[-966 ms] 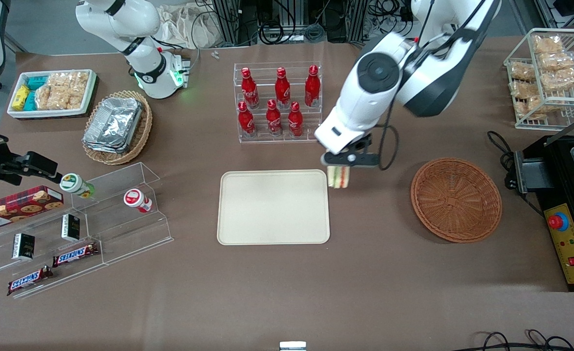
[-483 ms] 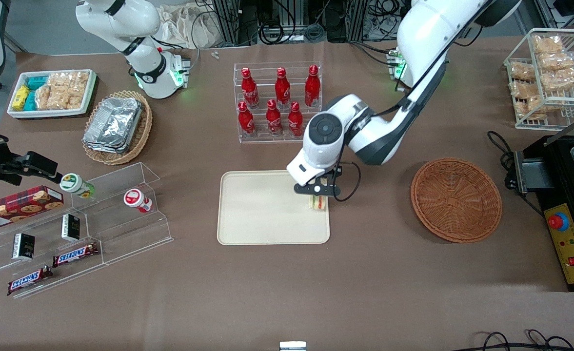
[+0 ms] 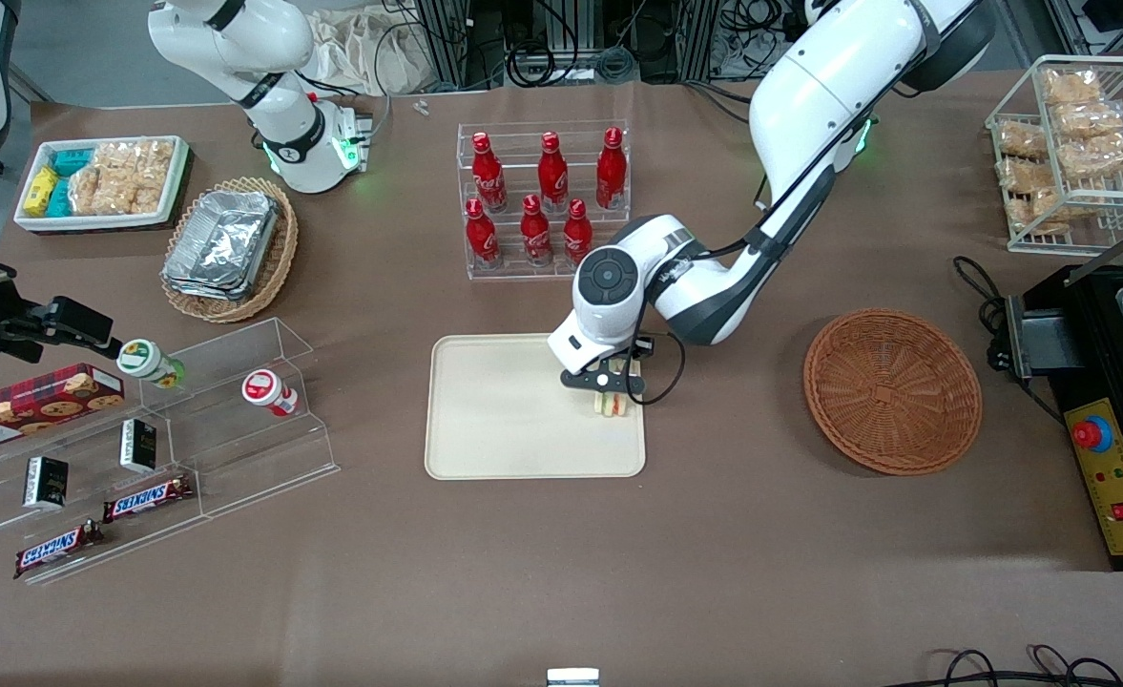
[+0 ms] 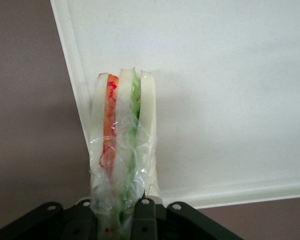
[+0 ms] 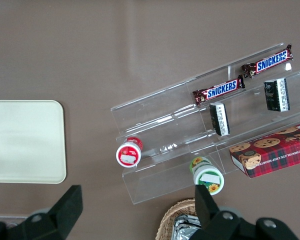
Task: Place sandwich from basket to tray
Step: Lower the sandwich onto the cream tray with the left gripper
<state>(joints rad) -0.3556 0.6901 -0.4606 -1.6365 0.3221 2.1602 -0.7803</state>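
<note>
My left gripper [image 3: 611,385] hangs low over the cream tray [image 3: 504,420], near the tray edge that faces the basket, and it is shut on the sandwich [image 3: 612,404]. The wrist view shows the wrapped sandwich [image 4: 121,145], pale bread with orange and green layers, standing out from between my fingers [image 4: 145,215] just above the tray's rim [image 4: 75,85]. The round reddish-brown wicker basket [image 3: 892,389] sits empty toward the working arm's end of the table.
A clear rack of red bottles [image 3: 542,200] stands just farther from the camera than the tray. Toward the parked arm's end are an acrylic shelf [image 3: 160,448] of snacks and a tan basket with foil containers [image 3: 227,248]. A wire rack [image 3: 1076,153] stands farther from the camera than the basket.
The gripper carried the sandwich from beside the tray's corner to over the tray, dropped lower, and moved slightly farther in from the rim.
</note>
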